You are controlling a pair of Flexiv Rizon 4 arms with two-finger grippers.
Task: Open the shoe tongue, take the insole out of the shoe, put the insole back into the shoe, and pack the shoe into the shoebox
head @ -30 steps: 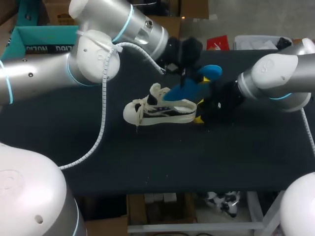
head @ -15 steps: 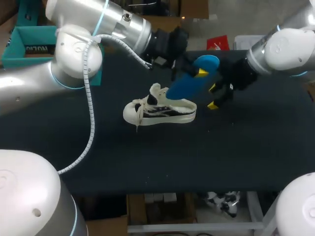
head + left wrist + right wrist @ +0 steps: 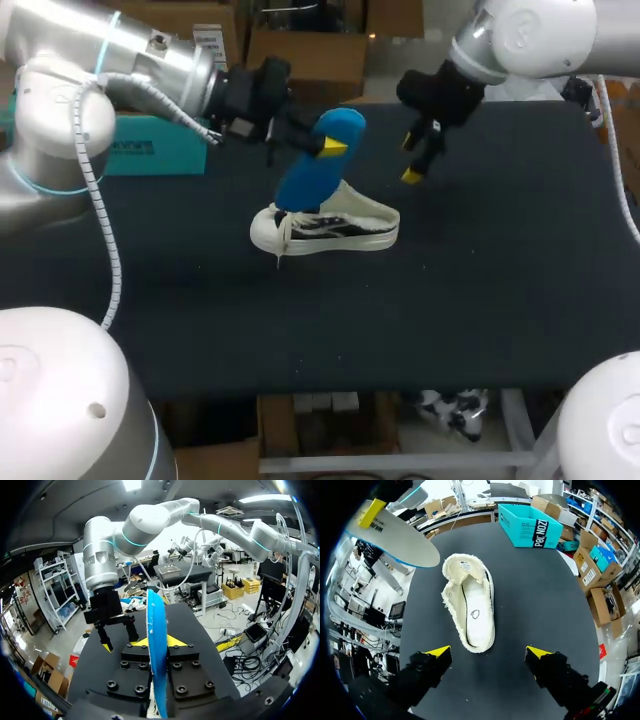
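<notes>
Insole (image 3: 156, 630) edge-on, apparently clamped, left-wrist view

Silver-white, cyan-ringed arms (image 3: 70, 45), ribbed white cable (image 3: 97, 200) — black, yellow-tipped fingers (image 3: 438, 652).

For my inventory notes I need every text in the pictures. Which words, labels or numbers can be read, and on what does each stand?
Shoebox: large white letters on its teal side, upside down, not reliably readable.
Insole: dark print on its pale underside, too small to read.
Shoe: a small ring mark inside, no words.
</notes>
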